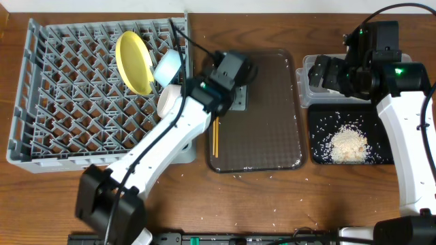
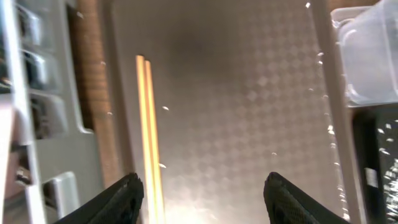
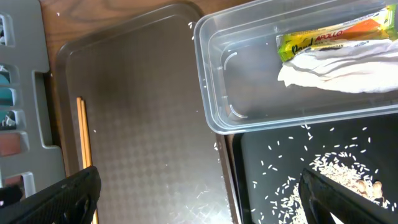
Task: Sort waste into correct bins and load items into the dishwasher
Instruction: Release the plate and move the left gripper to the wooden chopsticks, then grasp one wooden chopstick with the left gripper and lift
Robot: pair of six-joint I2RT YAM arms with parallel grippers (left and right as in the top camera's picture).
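Note:
The grey dish rack [image 1: 61, 102] holds the yellow plate [image 1: 133, 61], the light blue bowl [image 1: 167, 67] and a white dish [image 1: 169, 99] at its right side. The chopsticks [image 1: 215, 136] lie along the left edge of the brown tray [image 1: 266, 129]; they also show in the left wrist view [image 2: 148, 124]. My left gripper [image 2: 202, 196] is open and empty above the brown tray, right of the chopsticks. My right gripper [image 3: 202, 199] is open and empty by the clear tub [image 3: 249, 118], which holds the wrapper [image 3: 336, 36] and napkin [image 3: 339, 68]. Rice [image 1: 347, 143] lies in the black tray [image 1: 319, 158].
Loose rice grains are scattered on the brown tray's front edge and on the wooden table [image 1: 272, 204] in front of it. The rack's right wall [image 2: 56, 143] stands close to the chopsticks. The clear tub [image 1: 306, 92] sits just behind the black tray.

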